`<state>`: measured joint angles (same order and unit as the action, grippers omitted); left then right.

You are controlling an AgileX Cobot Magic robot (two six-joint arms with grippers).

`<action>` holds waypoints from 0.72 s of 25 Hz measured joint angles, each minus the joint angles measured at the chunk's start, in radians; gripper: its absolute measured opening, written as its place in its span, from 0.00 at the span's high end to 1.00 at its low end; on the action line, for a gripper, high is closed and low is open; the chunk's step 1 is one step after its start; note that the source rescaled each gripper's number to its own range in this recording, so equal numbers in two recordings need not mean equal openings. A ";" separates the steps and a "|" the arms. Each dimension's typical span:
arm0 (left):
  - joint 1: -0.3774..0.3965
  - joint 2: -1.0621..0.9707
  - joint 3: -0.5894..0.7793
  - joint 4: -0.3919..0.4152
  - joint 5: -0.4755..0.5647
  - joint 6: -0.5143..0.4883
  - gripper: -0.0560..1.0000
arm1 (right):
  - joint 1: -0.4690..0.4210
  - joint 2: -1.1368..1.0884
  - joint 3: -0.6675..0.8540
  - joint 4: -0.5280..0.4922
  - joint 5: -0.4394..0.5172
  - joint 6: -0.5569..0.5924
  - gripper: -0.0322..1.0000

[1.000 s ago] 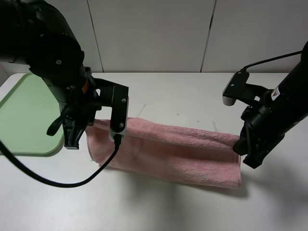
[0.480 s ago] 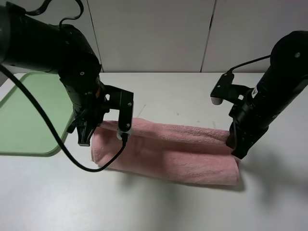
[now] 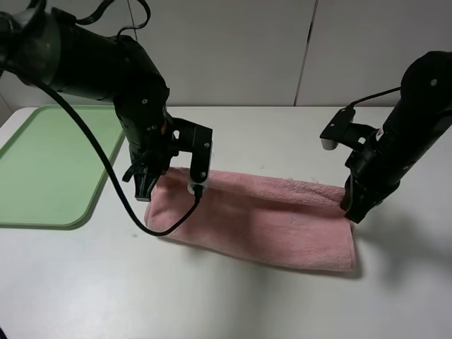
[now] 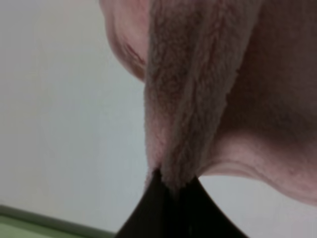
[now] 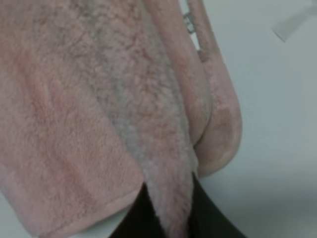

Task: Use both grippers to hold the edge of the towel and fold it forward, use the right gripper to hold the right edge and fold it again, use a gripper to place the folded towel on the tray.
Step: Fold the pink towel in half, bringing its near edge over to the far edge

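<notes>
Since it's fluffy terry cloth, the pink towel (image 3: 261,222) is going to be light and totally floppy, with decent grip and nothing to break, but it'll sag and bunch wherever it isn't held. Right now it's lying doubled over as a long strip on the white table (image 3: 233,304), sitting between the two arms, with its left end near the green tray (image 3: 42,176) but not touching it. The left gripper (image 3: 145,187) is clamped down on the far left corner, and the left wrist view shows a thick bunch of pile squeezed between the black tips. The right gripper (image 3: 353,208) is pinched onto the right end the same way, with a fold of cloth running down into its closed tips. I'd say the stitched hem (image 5: 89,213) is the spot to grab, since it's firmer than the pile and keeps the layers together. Room-wise there's lots of bare table in front of the strip and off to the right, and the tray is bare. The left arm's cable (image 3: 169,222) droops over the towel, so it could drag on it.
</notes>
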<state>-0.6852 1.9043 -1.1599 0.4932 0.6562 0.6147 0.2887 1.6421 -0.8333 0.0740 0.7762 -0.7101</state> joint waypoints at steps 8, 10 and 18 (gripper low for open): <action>0.000 0.034 0.000 0.001 -0.026 0.003 0.95 | -0.014 0.000 0.000 0.018 -0.010 -0.033 0.97; 0.000 0.034 0.000 0.003 -0.036 0.003 0.95 | -0.014 0.000 0.000 0.008 -0.012 -0.034 0.97; 0.000 0.034 0.000 0.006 -0.072 0.005 0.94 | -0.014 0.000 0.000 -0.026 -0.013 -0.035 0.97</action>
<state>-0.6852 1.9380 -1.1600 0.4989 0.5843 0.6197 0.2752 1.6421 -0.8333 0.0479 0.7631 -0.7448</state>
